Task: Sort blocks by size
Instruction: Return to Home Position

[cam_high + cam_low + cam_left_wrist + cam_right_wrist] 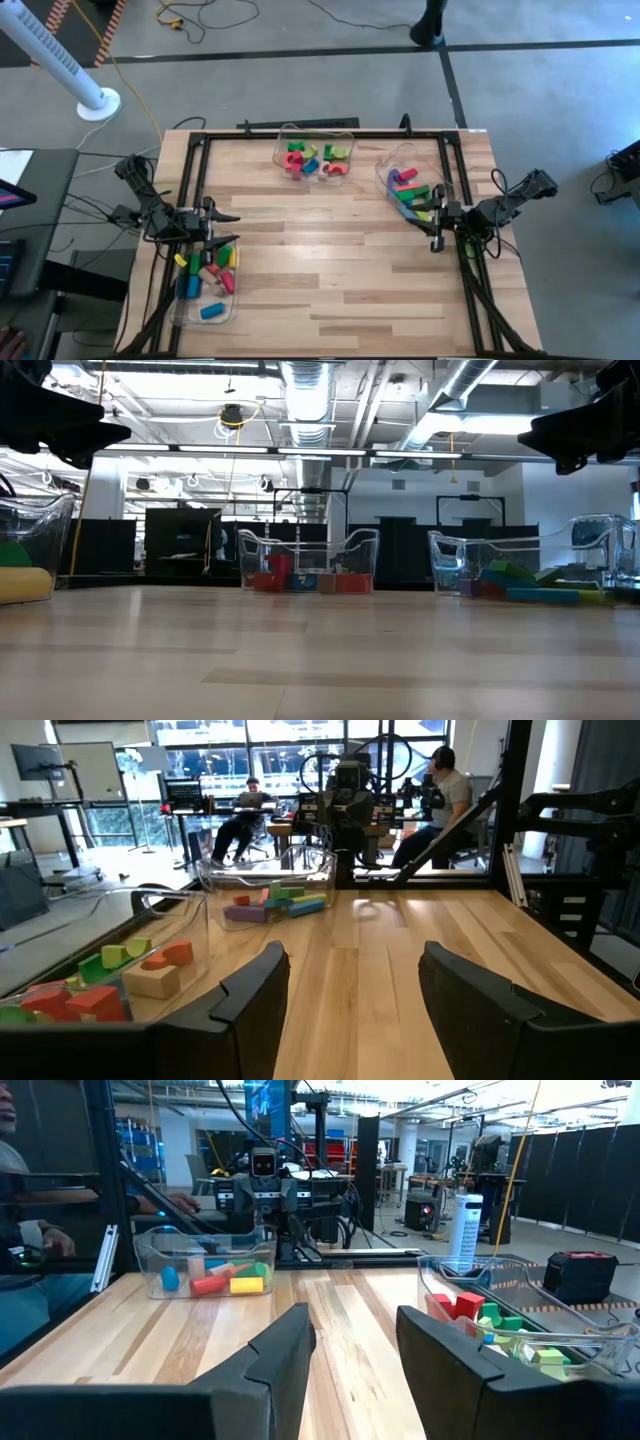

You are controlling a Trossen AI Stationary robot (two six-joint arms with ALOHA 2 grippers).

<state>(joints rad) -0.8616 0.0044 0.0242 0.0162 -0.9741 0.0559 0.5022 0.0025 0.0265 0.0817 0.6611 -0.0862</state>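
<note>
1. The blocks (318, 160) are lying inside three clear bins (300, 550) on the table (330, 260).
2. The left gripper (228, 229) is hanging half open by the left bin.
3. The right gripper (436, 226) is hanging partly open by the right bin.

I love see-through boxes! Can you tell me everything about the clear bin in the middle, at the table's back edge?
The middle bin looks like clear plastic. It is open on top, and its rim dips between taller corners. It sits upright on the wooden table near the back edge. Small blocks in red, green and blue lie jumbled inside it, and you can see them through its walls.
</note>
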